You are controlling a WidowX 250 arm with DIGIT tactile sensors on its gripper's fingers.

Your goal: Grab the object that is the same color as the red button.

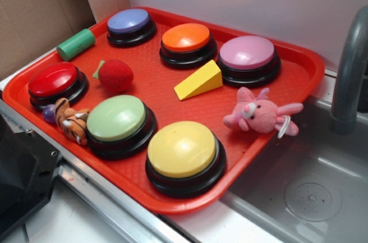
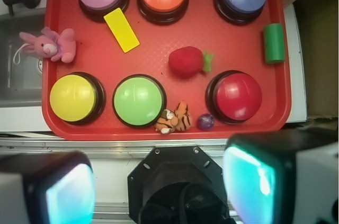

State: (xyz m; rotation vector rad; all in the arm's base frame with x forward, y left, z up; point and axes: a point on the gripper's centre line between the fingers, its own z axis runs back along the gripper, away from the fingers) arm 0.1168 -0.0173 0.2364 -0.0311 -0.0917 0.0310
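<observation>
The small fuzzy red toy fruit with a green leaf tip is seen lying on the red plastic tray, just beside the glossy red dome button on its black base, toward the tray's middle; the two are apart, not touching. In the wrist view the same fruit is found up and to the left of the red button. Beyond the red button, at the tray's rim, a green cylinder is laid on its side. Just in front of the red button a small purple ball and a striped toy tiger are placed, the tiger touching the green dome button. Farther from the red button are set a yellow dome button, a blue-violet dome button, an orange dome button and a pink dome button. A yellow wedge block is seen near the tray's middle, and a pink plush rabbit is draped over the side rim above a grey sink. The gripper is held high above the near rim, well apart from the fruit; its fingers are spread wide and nothing is held.
</observation>
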